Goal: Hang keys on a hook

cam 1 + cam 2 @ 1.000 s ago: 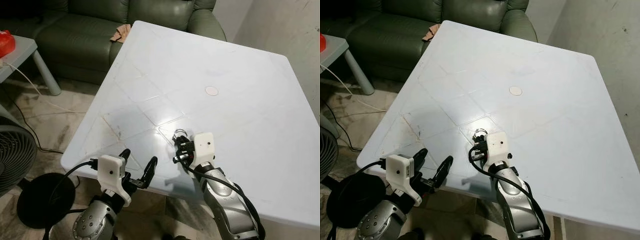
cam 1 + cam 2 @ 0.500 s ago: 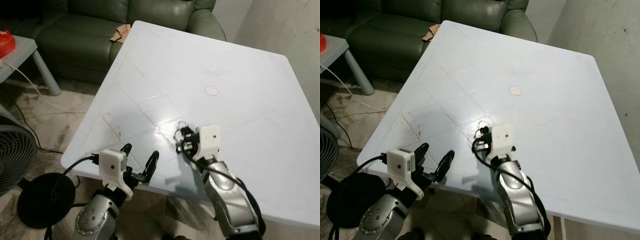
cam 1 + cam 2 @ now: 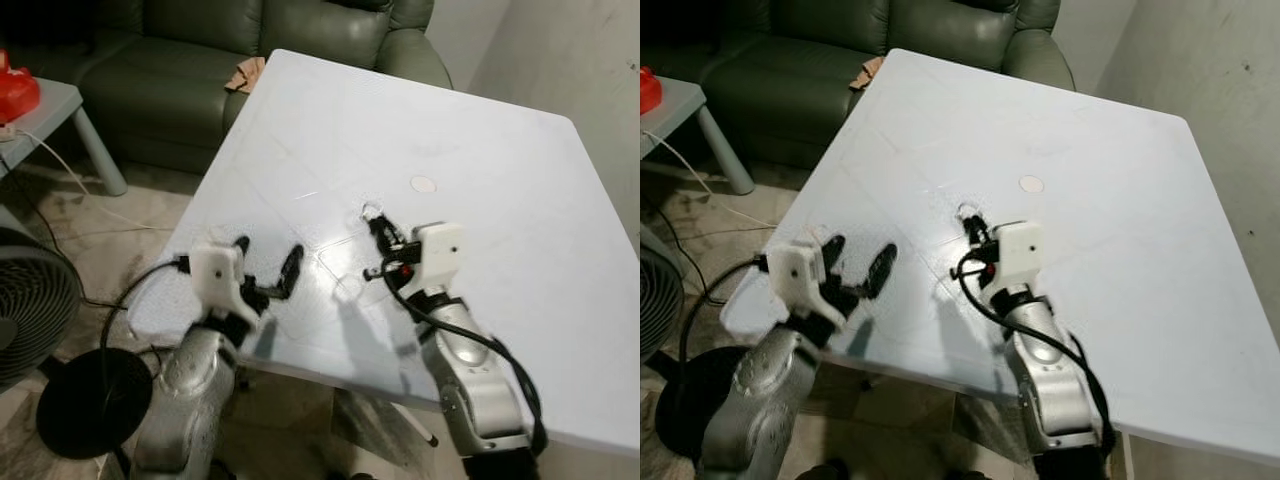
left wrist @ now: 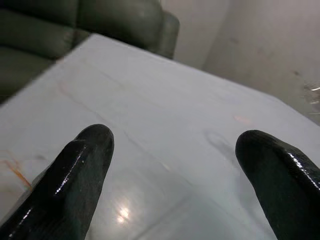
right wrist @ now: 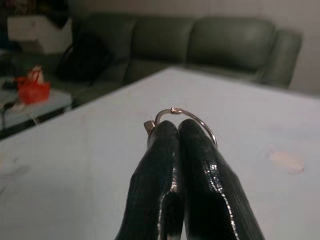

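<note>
**One key ring pinched above the white counter**

At far left stand one fan [image 3: 30, 310] and one small side table [image 3: 45, 115] with a red thing [image 3: 18, 92] on it. The left tool [image 3: 266, 268] hovers over the counter [image 3: 500, 160] near its edge, its two fingers apart. The right tool [image 3: 378, 240] has its two fingers pressed together on one key ring [image 5: 187, 120], held just above the counter. Behind sits one green sofa [image 3: 200, 50].
</note>
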Robot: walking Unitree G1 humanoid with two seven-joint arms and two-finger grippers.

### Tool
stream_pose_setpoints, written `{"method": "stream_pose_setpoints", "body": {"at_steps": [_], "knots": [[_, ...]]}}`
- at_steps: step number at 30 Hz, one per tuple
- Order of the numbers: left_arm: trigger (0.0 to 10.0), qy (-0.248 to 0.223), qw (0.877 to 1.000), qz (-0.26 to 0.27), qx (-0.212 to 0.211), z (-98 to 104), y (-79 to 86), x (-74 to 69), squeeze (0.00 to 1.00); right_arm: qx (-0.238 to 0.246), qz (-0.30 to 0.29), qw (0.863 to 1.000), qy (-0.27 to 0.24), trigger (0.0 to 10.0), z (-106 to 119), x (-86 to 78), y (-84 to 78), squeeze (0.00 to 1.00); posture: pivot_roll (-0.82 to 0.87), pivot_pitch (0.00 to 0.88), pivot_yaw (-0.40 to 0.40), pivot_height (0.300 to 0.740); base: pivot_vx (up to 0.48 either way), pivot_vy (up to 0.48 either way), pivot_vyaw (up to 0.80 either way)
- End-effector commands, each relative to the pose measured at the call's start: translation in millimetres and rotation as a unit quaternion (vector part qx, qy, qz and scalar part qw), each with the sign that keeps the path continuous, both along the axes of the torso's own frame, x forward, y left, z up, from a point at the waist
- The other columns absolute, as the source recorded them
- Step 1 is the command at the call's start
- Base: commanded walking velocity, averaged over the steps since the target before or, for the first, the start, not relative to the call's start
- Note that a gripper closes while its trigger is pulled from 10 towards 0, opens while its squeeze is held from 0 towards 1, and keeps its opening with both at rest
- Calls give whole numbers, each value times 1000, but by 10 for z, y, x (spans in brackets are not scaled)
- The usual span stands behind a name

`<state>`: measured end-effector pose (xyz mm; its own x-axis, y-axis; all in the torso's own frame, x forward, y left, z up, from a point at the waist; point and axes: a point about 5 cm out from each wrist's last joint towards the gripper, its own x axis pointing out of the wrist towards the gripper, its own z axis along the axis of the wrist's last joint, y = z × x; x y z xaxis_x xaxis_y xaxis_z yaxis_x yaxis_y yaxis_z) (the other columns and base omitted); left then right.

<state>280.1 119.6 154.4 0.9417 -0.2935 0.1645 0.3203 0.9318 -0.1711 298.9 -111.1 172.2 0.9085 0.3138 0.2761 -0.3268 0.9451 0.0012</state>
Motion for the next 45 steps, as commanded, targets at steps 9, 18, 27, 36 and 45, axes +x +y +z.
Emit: {"method": "stream_pose_setpoints", "body": {"at_steps": [9,18,27,36,45], "knots": [[10000,-18,1000,6,4,124,45,302,0,25,-50,998,-29,10000,120,-52,-388,0,14,8,-84,740,0,0,0],[10000,1,1000,23,-3,-19,148,375,0,2,-125,992,21,10000,-154,-169,-702,0,-3,0,-65,740,0,0,0],[10000,21,998,52,-8,-116,269,471,0,5,-162,985,61,10000,-260,-94,-822,0,0,0,-62,740,0,0,-417],[10000,12,998,67,-14,-43,281,657,0,-4,-176,983,51,10000,-196,34,-844,0,4,0,-56,740,0,0,-781],[10000,13,997,73,-20,-35,268,761,0,2,-184,982,42,10000,-149,93,-838,0,-17,0,-43,740,0,232,-781]]}}
